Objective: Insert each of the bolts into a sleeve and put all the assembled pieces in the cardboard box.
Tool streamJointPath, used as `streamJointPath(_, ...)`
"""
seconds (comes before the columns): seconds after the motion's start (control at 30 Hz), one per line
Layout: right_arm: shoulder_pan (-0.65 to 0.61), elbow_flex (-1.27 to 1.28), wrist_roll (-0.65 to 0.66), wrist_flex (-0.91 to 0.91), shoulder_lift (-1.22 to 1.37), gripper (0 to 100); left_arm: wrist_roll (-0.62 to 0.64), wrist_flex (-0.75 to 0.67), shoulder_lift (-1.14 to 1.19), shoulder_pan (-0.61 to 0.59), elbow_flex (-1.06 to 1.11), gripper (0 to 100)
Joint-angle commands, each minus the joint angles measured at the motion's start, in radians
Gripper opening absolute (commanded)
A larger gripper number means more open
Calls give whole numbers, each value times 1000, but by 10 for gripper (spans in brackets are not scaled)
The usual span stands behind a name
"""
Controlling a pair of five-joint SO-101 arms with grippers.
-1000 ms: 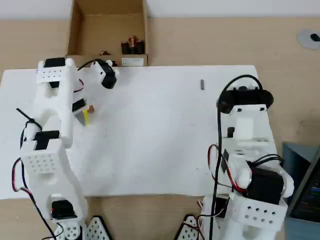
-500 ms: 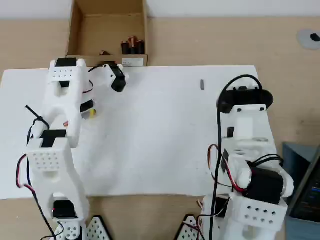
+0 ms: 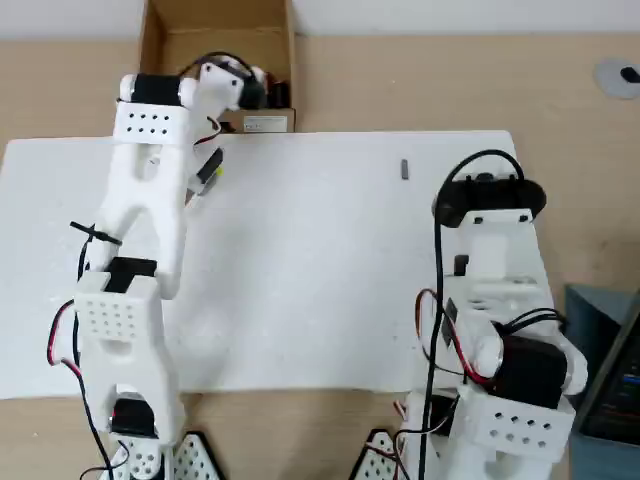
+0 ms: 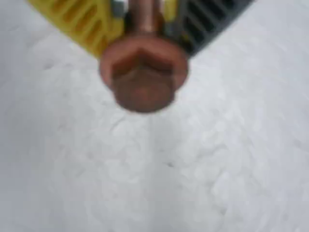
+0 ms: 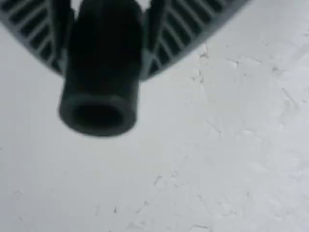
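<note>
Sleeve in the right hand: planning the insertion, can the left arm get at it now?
Likely not yet: the left hand, holding a bolt, is by the cardboard box, far from the sleeve.

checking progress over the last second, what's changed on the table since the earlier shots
The left arm swung toward the box, carrying the left gripper and its bolt to the far edge of the mat; its wrist now overhangs the box front. No grasp or release shows. The right arm, sleeve in the right gripper, stayed put.
</note>
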Motion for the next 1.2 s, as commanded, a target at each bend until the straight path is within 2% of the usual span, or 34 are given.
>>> streamJointPath(0.0, -10, -53, -2, 15, -21, 9, 138, 14, -131, 18, -57, 5)
streamJointPath(0.2, -7, -105, -3, 40, -22, 9, 296, 14, -355, 38, 18, 5)
streamJointPath(0.5, -5, -136, -8, 38, -22, 9, 385, -2, -832, 135, 462, 7)
streamJointPath(0.63, 5, -134, -9, 18, -22, 9, 457, -124, -1023, 152, 724, 7)
streamJointPath(0.87, 77, -68, -9, -103, -22, 9, 532, -499, -1349, 144, 1223, 6)
streamJointPath(1.0, 74, -39, -11, -144, -35, 9, 628, -684, -1535, 144, 1416, 6)
streamJointPath(1.17, 74, 107, -11, -213, -173, 9, 787, -835, -1721, 146, 1606, 6)
